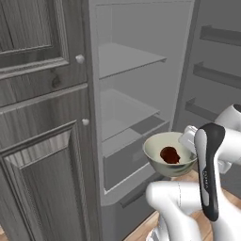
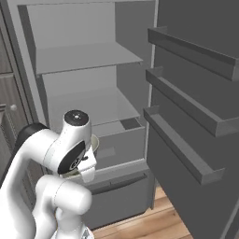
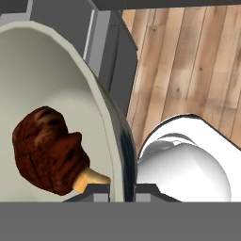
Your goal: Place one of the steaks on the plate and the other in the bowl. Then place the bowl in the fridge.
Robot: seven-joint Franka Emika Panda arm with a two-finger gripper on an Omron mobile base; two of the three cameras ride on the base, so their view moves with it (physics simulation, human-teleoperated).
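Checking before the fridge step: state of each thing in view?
fridge: door open, shelves bare
bowl: held off the floor in front of the fridge, upright, steak inside
steak: lying in the bowl
pincer: shut on the bowl's rim

Fridge (image 1: 141,28) open, door (image 2: 196,93) swung to right. Inside: upper shelf (image 1: 127,59), middle shelf (image 1: 124,110), both grey and bare; below them drawer (image 1: 124,162), closed. Door carries three grey racks (image 2: 186,51), nothing on them. Wooden plank floor (image 3: 188,61) under fridge, bare where visible. Bowl (image 1: 155,153) rests on no shelf, it is in air before drawer
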